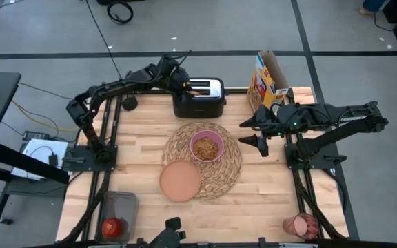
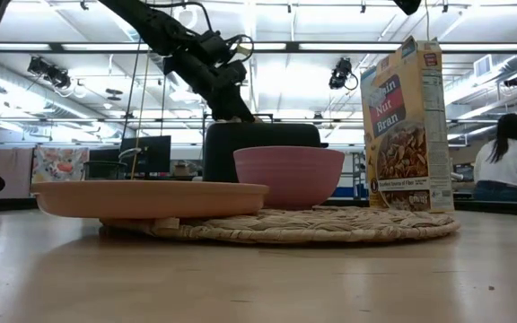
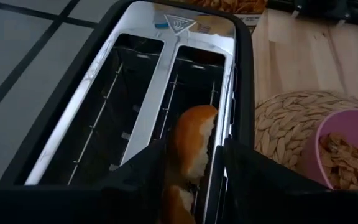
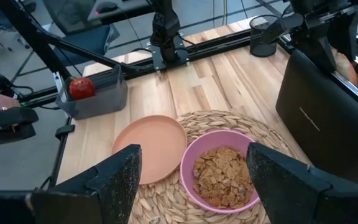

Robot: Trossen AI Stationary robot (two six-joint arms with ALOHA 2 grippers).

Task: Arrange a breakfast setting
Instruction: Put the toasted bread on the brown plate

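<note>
My left gripper (image 1: 188,86) reaches over the black toaster (image 1: 198,98) at the table's far edge. Its fingers (image 3: 148,177) stand on either side of a golden bagel half that sticks up out of one slot. The woven straw placemat (image 1: 219,178) lies mid-table. On it stands the pink bowl (image 1: 207,146), filled with brown flakes. The salmon-brown plate (image 1: 180,180) rests on the mat's near left edge. My right gripper (image 1: 253,132) hangs open over the table beside the mat's right side, with nothing between its fingers. My left gripper's fingers stand close to both flat sides of the bagel half's upper end (image 3: 182,162), slanting down from above. I cannot tell whether they touch it. The bagel half stands upright with its lower part inside the toaster's slot.
The yellow cereal box (image 1: 267,81) stands at the far right, beside the toaster. A grey bin (image 1: 119,207) at the near left holds the red apple (image 1: 112,226). The pink tumbler (image 1: 300,224) lies at the near right corner. A person (image 2: 510,161) sits in the room beyond.
</note>
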